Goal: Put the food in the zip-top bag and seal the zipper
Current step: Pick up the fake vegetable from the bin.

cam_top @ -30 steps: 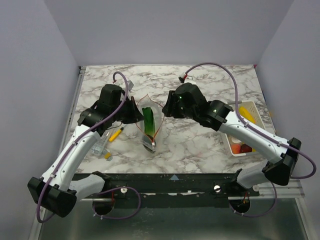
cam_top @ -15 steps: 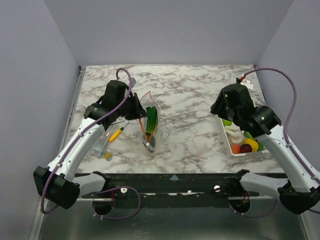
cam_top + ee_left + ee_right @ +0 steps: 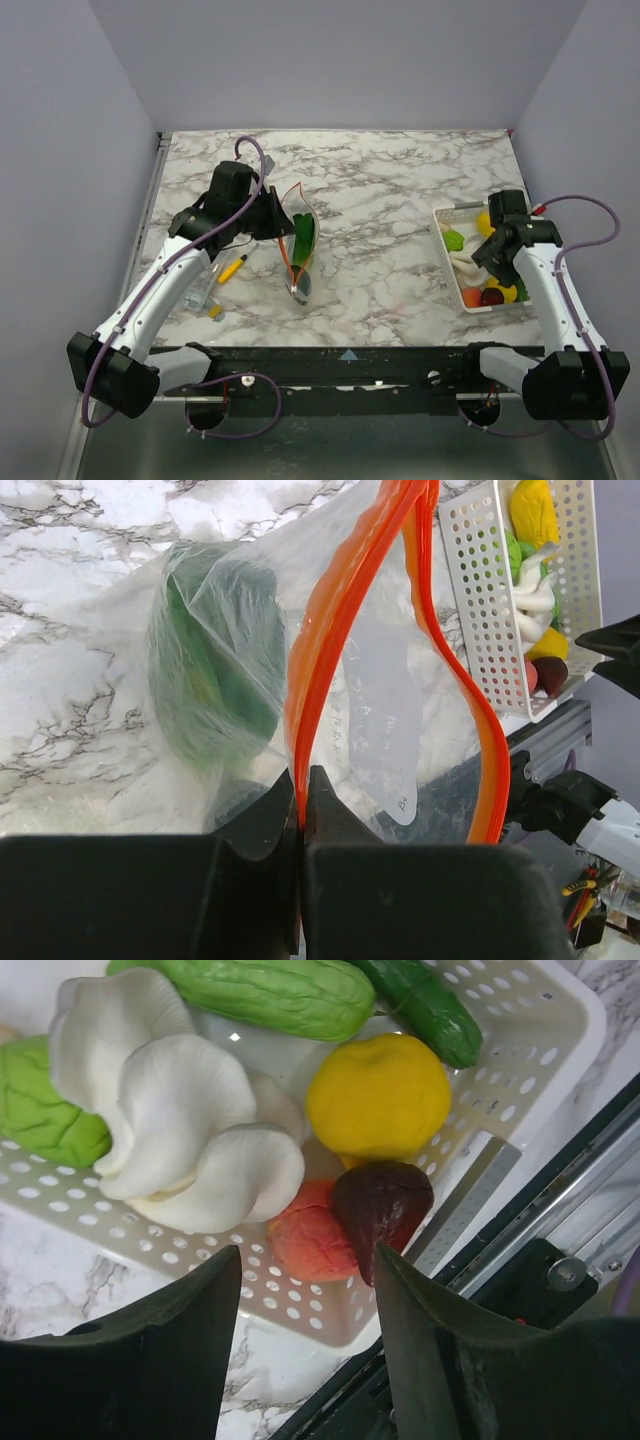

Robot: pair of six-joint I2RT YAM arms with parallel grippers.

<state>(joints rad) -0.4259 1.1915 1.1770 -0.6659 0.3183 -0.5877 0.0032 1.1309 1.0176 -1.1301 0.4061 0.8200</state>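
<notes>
- At left centre of the marbled desk [image 3: 400, 180], we see our left pincer [image 3: 303, 790] clamped on the red-orange zipper strip [image 3: 340, 610] of the clear floppy zip-top bag [image 3: 292, 203], whose mouth gapes.
- Inside the bag we find a dark green toy vegetable [image 3: 210, 670].
- At far right, our right pincer [image 3: 305, 1260] hangs with fingers apart over the white slotted tray [image 3: 530, 1050], above an orange-red toy peach [image 3: 300, 1250] and a dark red piece [image 3: 382, 1205]; it holds nothing.

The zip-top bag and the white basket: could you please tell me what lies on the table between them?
Nothing: in the top view, only bare marble table separates the zip-top bag from the white basket.
</notes>
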